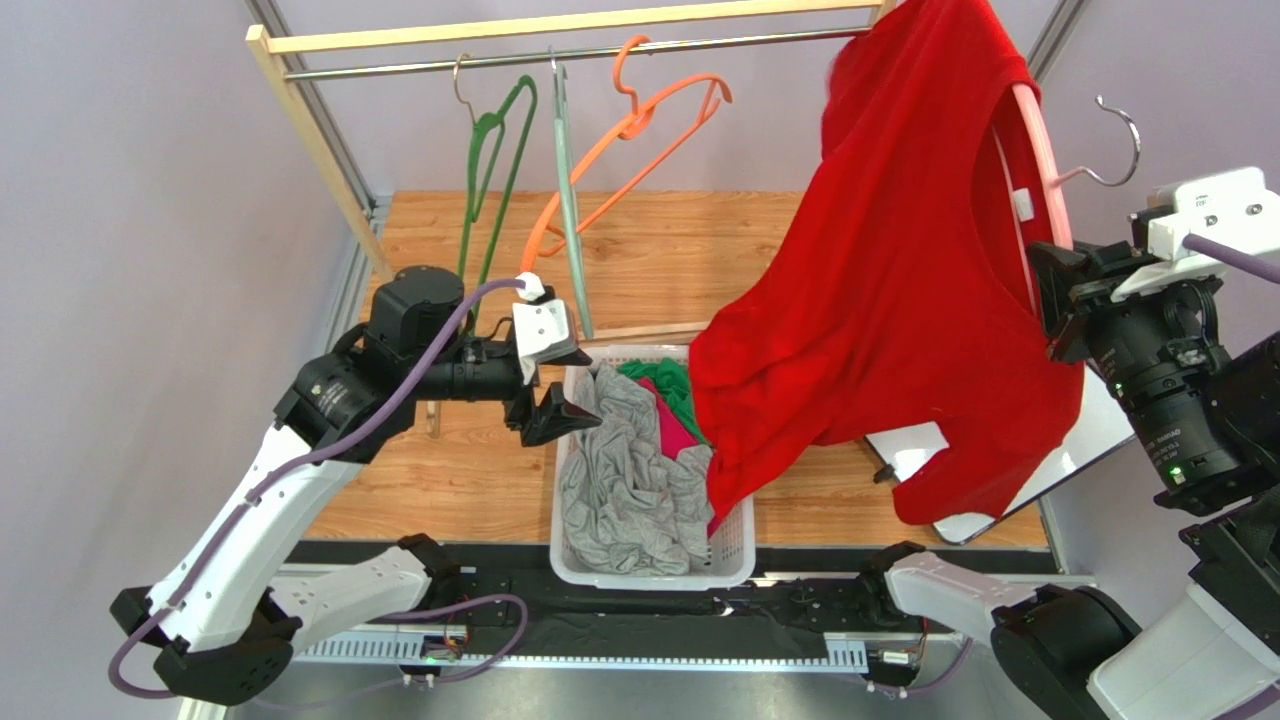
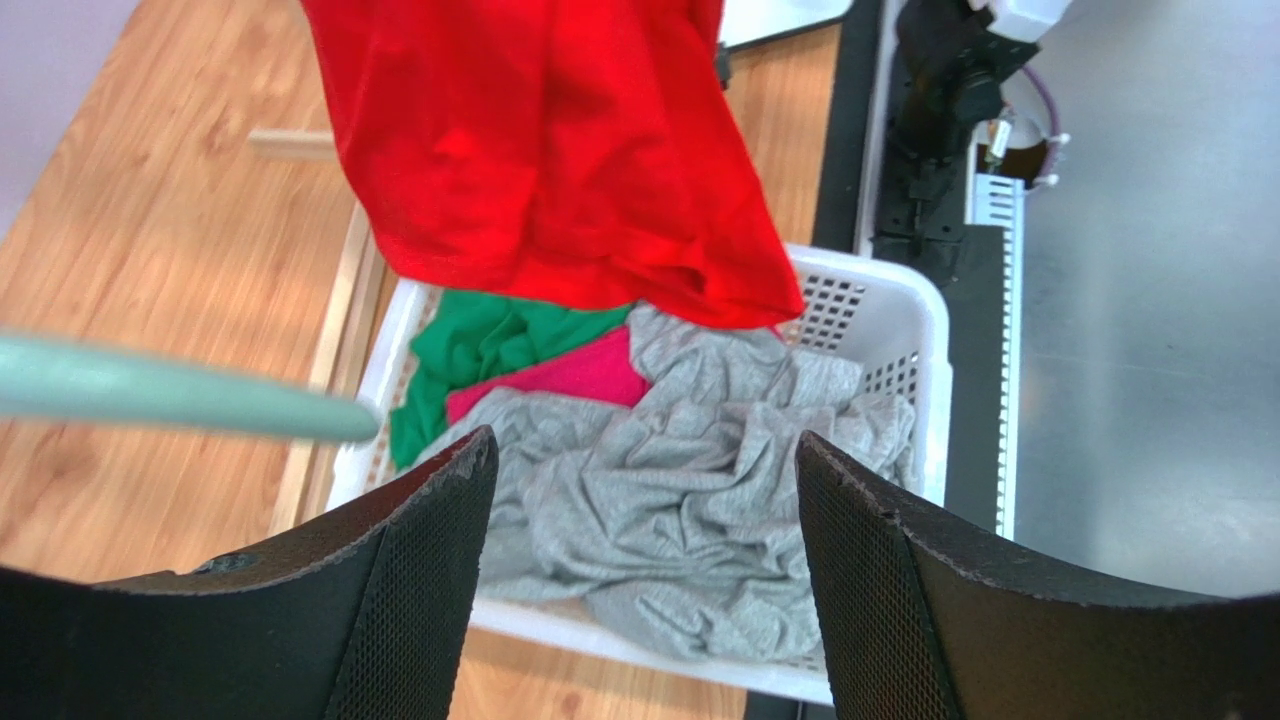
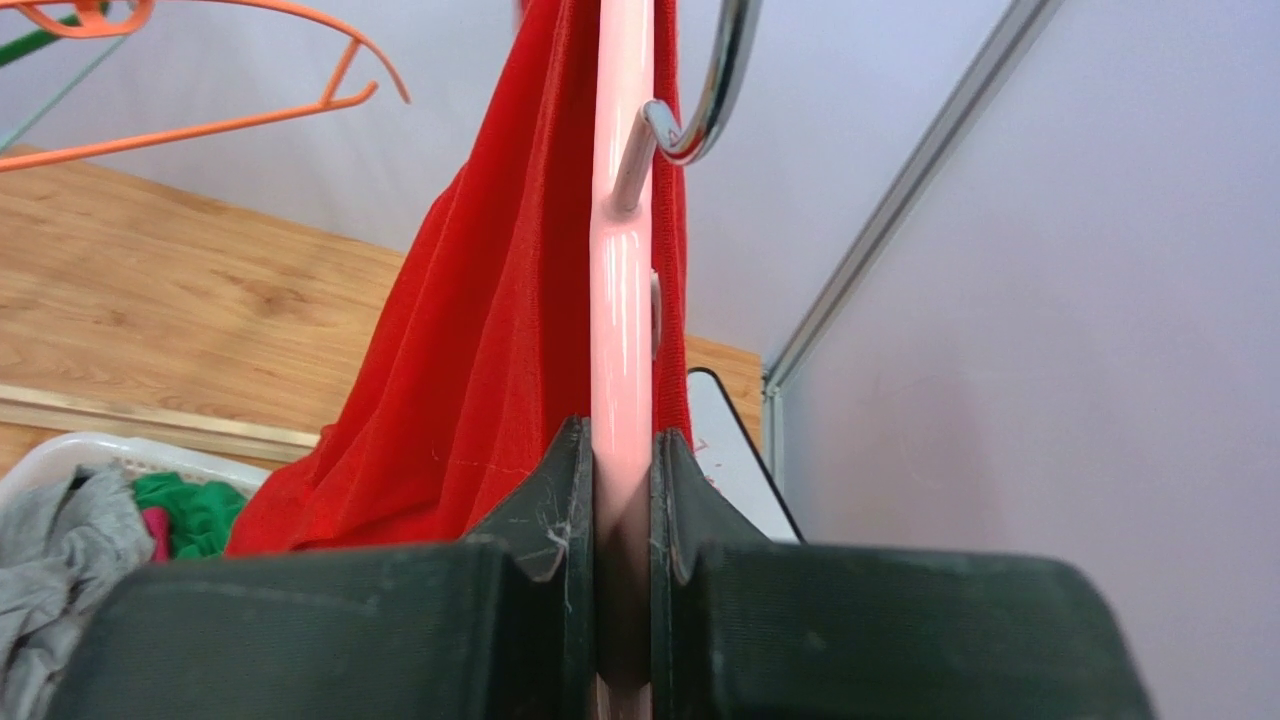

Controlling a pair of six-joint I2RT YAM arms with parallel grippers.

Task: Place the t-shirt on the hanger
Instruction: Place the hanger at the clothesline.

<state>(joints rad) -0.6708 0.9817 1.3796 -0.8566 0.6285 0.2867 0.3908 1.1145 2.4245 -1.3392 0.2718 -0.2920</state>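
Observation:
The red t-shirt (image 1: 887, 285) hangs draped over the pale pink hanger (image 1: 1041, 165), whose metal hook (image 1: 1120, 150) points right. Its lower hem hangs above the white basket (image 1: 646, 567). My right gripper (image 1: 1056, 308) is shut on the pink hanger's arm, seen up close in the right wrist view (image 3: 622, 300) with the t-shirt (image 3: 481, 375) on its left. My left gripper (image 1: 553, 393) is open and empty at the basket's left rim. In the left wrist view the t-shirt (image 2: 556, 150) hangs above the basket (image 2: 902, 323).
The basket holds a grey garment (image 1: 631, 480), a green one (image 1: 669, 383) and a pink one. A wooden rack with a metal rail (image 1: 571, 53) carries green (image 1: 489, 165), mint (image 1: 568, 195) and orange (image 1: 631, 135) hangers. A white board (image 1: 1022, 465) lies at right.

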